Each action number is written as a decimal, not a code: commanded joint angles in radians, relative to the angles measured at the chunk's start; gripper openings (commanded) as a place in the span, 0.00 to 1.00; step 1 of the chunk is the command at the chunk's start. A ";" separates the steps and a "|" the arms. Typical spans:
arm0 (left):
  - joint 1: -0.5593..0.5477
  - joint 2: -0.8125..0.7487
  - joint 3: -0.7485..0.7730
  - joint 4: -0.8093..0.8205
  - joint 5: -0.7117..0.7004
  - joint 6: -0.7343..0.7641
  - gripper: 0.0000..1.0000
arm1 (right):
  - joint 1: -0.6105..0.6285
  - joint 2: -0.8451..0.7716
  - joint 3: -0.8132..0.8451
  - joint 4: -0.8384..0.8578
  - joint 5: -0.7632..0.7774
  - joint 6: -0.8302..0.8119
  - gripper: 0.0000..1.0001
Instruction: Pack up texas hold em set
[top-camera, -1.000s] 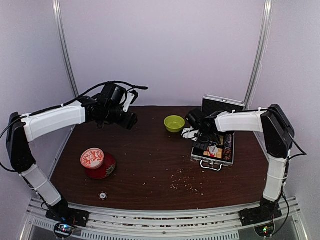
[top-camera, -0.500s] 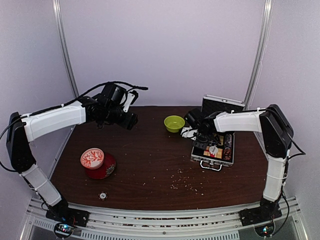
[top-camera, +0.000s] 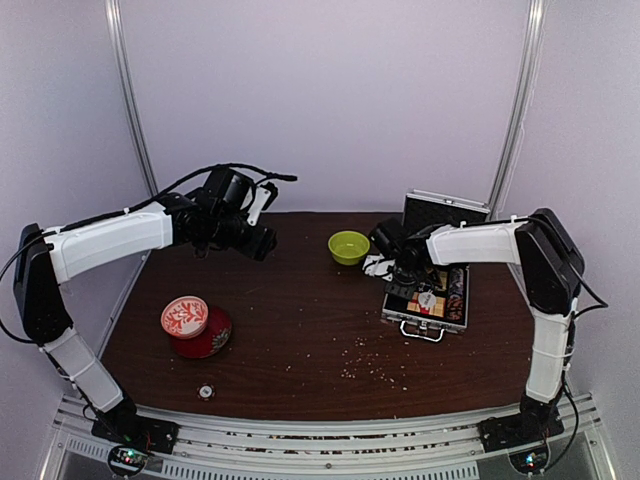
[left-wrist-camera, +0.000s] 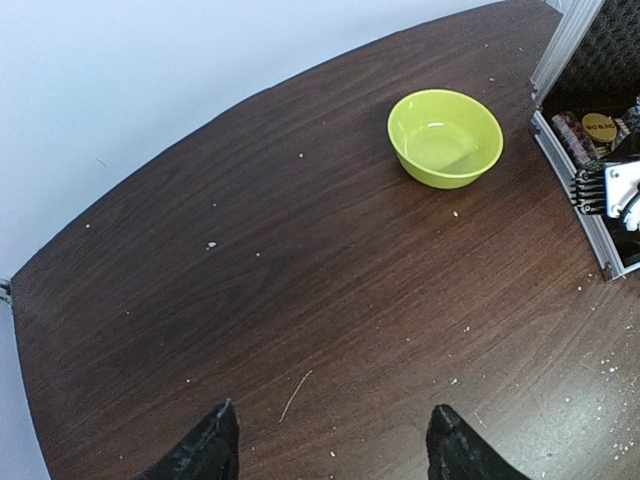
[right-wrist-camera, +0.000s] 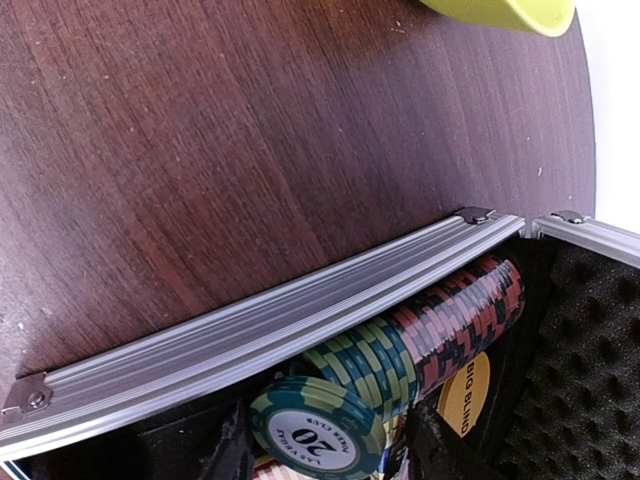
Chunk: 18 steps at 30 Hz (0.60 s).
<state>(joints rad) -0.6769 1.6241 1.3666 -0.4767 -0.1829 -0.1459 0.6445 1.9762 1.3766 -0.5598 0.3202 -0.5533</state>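
On the table (top-camera: 300, 330) we find the case (top-camera: 425, 322) at the right, its lid (top-camera: 445, 210) standing up behind it. Inside, a row of chips (right-wrist-camera: 440, 320) lies along the left wall, with a button (right-wrist-camera: 466, 393) beside it. The bowl (top-camera: 348, 246) sits near the case, to its left and further back. Well apart, at the left front, sits the tin (top-camera: 185, 317), overlapping a disc (top-camera: 212, 338) to its right. Nearer us, by the front edge, lies a small round piece (top-camera: 206, 391).
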 joint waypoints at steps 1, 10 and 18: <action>0.000 0.005 0.022 0.011 0.015 0.011 0.65 | -0.005 0.006 0.005 0.004 0.023 0.005 0.53; -0.001 0.004 0.023 0.009 0.020 0.012 0.65 | -0.005 -0.005 0.011 -0.024 -0.009 0.004 0.57; 0.000 0.003 0.023 0.009 0.023 0.011 0.65 | -0.005 -0.017 0.012 -0.036 -0.028 0.009 0.60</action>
<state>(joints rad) -0.6769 1.6241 1.3670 -0.4805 -0.1745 -0.1452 0.6445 1.9759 1.3766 -0.5800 0.3027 -0.5522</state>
